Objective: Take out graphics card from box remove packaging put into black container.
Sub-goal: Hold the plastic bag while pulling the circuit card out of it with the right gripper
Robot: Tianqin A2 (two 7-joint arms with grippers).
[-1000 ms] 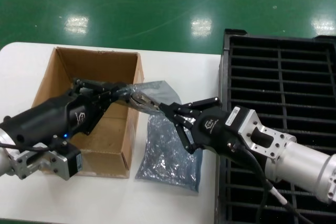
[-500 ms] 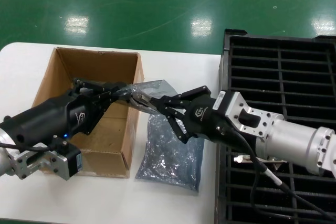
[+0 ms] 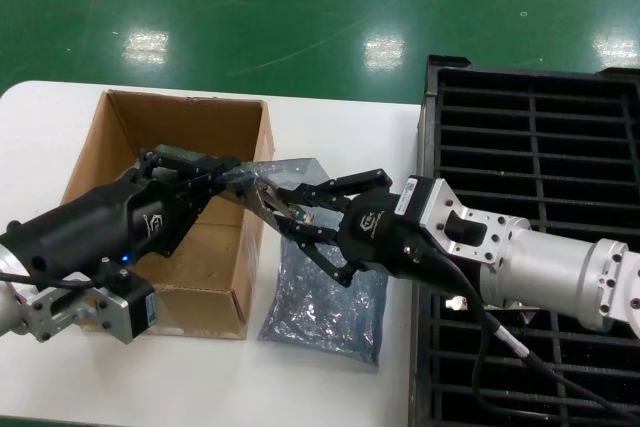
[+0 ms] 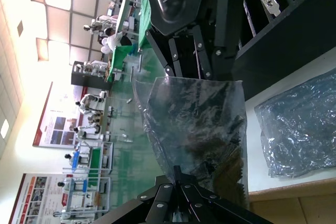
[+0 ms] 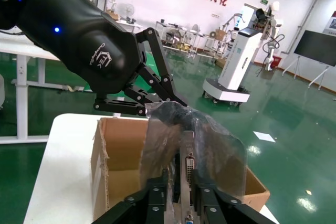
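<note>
Right wrist view, crinkly translucent packaging [image 5: 210, 145] (shiny), silver-bracketed graphics card [image 5: 187, 169] inside

The graphics card [image 5: 188, 167] is sitting upright inside its crinkly packaging [image 3: 262, 179], held above the box [image 3: 180, 207] edge. The black container [image 3: 560, 167] is sitting off to the right.

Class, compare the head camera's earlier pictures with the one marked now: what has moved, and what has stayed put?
The right tool has moved left toward the box, opening around the bagged graphics card at its bracket end; its fingers are around it, though a firm grip cannot be confirmed. The left tool stays shut on the packaging above the box. The empty bag on the table and the black container are unchanged.
</note>
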